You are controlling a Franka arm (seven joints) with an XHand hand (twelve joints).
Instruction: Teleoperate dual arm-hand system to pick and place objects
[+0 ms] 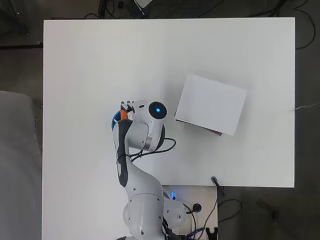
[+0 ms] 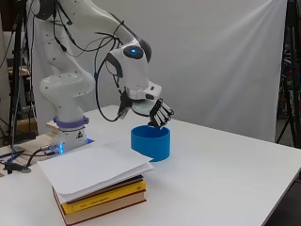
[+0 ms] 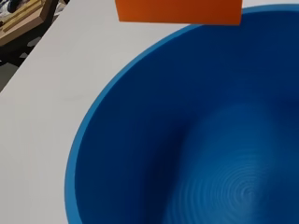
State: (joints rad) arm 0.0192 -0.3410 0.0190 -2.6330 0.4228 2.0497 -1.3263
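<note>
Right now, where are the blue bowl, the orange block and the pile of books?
blue bowl [image 2: 150, 143], side view, outer wall.
orange block [image 3: 177, 11], wrist view, flat face.
pile of books [image 2: 106, 197], side view, yellow spine.

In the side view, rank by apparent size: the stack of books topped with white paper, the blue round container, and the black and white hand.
1. Stack of books, though nearest the camera.
2. Blue container.
3. Hand, fingers curled over the container.

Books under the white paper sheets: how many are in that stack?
2 show in the side view: a yellow book on top and a dark red book beneath it, on the table under the paper sheets. A thin dark layer above the yellow one may be a third.
</note>
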